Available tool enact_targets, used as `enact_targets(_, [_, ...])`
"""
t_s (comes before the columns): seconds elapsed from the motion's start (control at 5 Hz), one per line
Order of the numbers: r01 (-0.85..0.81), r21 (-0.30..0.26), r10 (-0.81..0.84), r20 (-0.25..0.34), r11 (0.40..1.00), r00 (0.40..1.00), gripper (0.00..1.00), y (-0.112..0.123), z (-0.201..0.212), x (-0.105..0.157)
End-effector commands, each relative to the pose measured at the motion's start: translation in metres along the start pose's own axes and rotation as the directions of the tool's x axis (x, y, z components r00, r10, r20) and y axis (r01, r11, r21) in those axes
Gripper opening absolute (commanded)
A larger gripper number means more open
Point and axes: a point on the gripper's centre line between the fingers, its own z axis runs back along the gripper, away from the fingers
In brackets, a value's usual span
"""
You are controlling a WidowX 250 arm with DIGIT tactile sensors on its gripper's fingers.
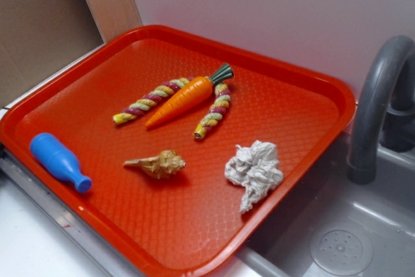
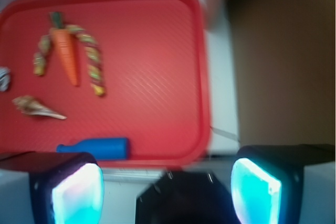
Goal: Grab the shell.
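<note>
The tan ridged shell (image 1: 157, 163) lies on the red tray (image 1: 285, 128), in front of the carrot, its thin point to the left. In the wrist view the shell (image 2: 35, 107) is at the far left, well away from my gripper (image 2: 167, 192). The gripper hangs high above the tray's edge, with its jaws wide apart and nothing between the glowing pads (image 2: 79, 195). The gripper does not show in the exterior view.
An orange carrot (image 1: 185, 97) lies across a bent striped rope. A blue bottle (image 1: 59, 161) lies at the tray's left. A white cloth wad (image 1: 254, 171) lies at the right. A grey faucet (image 1: 379, 105) and sink (image 1: 337, 231) stand beside the tray.
</note>
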Motion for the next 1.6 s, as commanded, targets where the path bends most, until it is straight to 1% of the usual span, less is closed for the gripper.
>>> enact_targets(0.0, [0.418,0.002,-0.415,0.116,0.908,0.902,1.0,-0.057,-0.034,0.017])
enact_targets(0.2, [0.592,-0.055,-0.577,0.165,0.804,0.8,1.0,-0.096,-0.052,0.025])
enact_targets(0.4, [0.666,-0.087,-0.653,0.143,0.74,0.744,1.0,-0.128,-0.075,0.023])
enact_targets(0.6, [0.7,-0.132,-0.693,0.098,0.702,0.714,1.0,-0.149,-0.102,0.019])
enact_targets(0.8, [0.708,-0.142,-0.709,0.055,0.691,0.703,1.0,-0.169,-0.129,0.014])
enact_targets(1.0, [0.722,-0.141,-0.726,0.032,0.677,0.687,1.0,-0.185,-0.148,0.017])
enact_targets(1.2, [0.716,-0.147,-0.727,-0.032,0.683,0.686,1.0,-0.192,-0.175,0.019])
enact_targets(1.4, [0.716,-0.125,-0.726,-0.082,0.687,0.683,1.0,-0.193,-0.187,0.022])
